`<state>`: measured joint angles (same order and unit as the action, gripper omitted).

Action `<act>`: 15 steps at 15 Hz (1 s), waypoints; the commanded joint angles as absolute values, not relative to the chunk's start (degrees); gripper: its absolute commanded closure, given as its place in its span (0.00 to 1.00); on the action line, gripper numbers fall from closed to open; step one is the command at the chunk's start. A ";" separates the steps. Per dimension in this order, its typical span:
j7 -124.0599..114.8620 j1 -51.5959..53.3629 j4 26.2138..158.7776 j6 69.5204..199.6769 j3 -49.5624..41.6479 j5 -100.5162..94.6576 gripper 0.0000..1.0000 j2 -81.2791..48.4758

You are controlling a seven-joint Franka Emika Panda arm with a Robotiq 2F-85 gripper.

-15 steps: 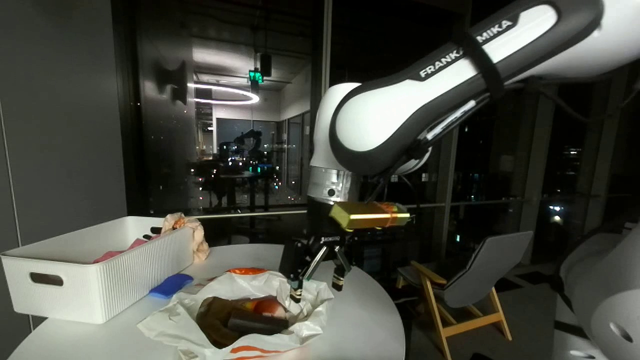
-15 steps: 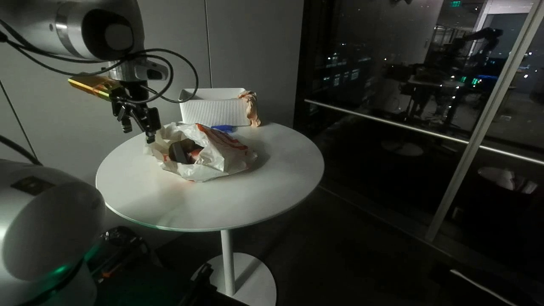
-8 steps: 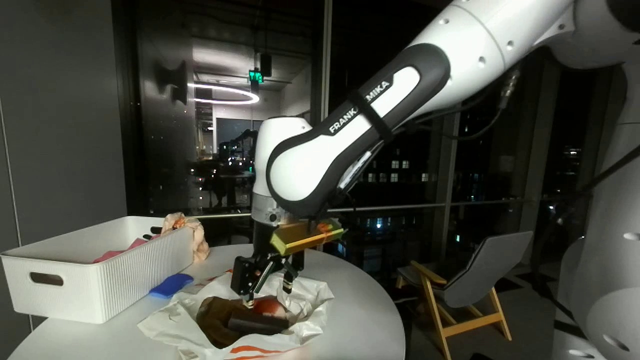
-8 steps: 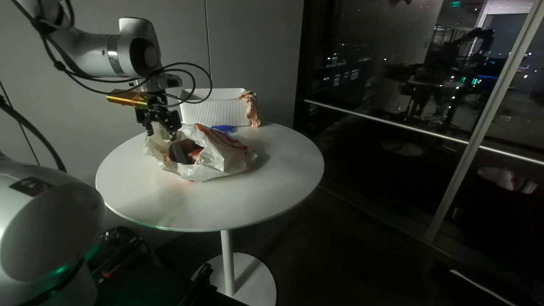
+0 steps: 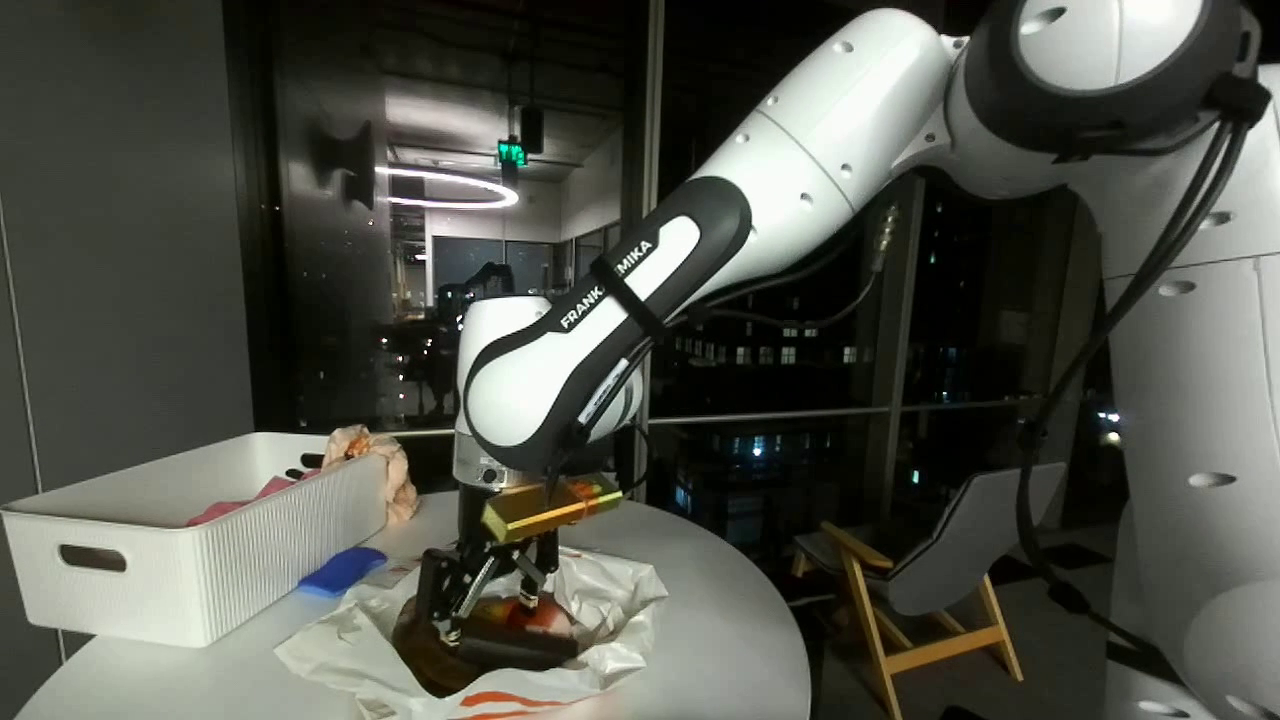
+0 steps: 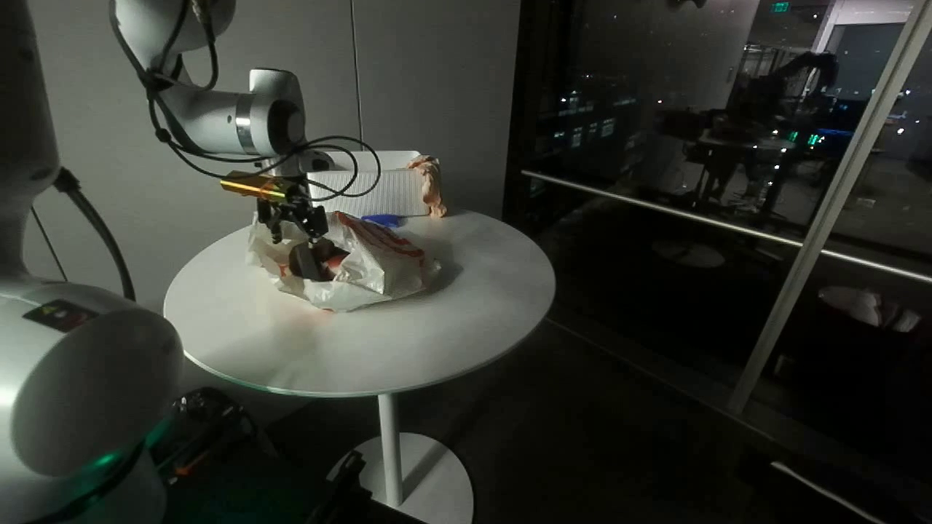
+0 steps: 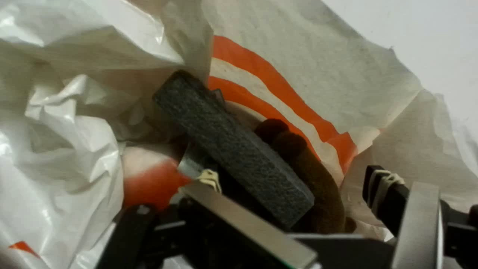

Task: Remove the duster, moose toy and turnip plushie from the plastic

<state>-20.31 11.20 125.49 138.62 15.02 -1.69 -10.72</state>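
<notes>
An open white plastic bag (image 5: 335, 655) with orange print lies on the table, also in view in an exterior view (image 6: 386, 273). In it lies a dark grey block-shaped duster (image 7: 235, 149), also visible in both exterior views (image 5: 520, 646) (image 6: 312, 263). The brown moose toy (image 7: 326, 190) lies beside and partly under the duster. The red and white turnip plushie (image 7: 151, 183) lies on the duster's other side, partly hidden by bag and finger. My gripper (image 7: 297, 183) is open and empty just above the bag's mouth, its fingers on either side of the duster and moose toy (image 5: 490, 612).
A white basket (image 5: 290, 545) stands on the round table (image 5: 725, 640) beside the bag. It holds pink cloth (image 5: 245, 500), and a peach cloth (image 5: 395, 475) hangs over its rim. A blue object (image 5: 343, 572) lies between basket and bag. The bag's crumpled sides rise around the contents.
My gripper has moved from the bag's edge to over its contents and come down, staying open. The bag and the things in it have not visibly moved.
</notes>
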 commanded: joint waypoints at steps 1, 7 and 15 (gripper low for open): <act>-20.30 13.65 121.71 138.70 11.68 -6.93 0.00 -14.48; -15.66 13.26 121.99 139.21 10.23 -6.13 0.42 -16.08; -12.77 12.47 124.12 140.33 10.55 -2.42 0.86 -12.26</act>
<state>-15.15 12.74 122.79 139.82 10.70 -4.54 -15.25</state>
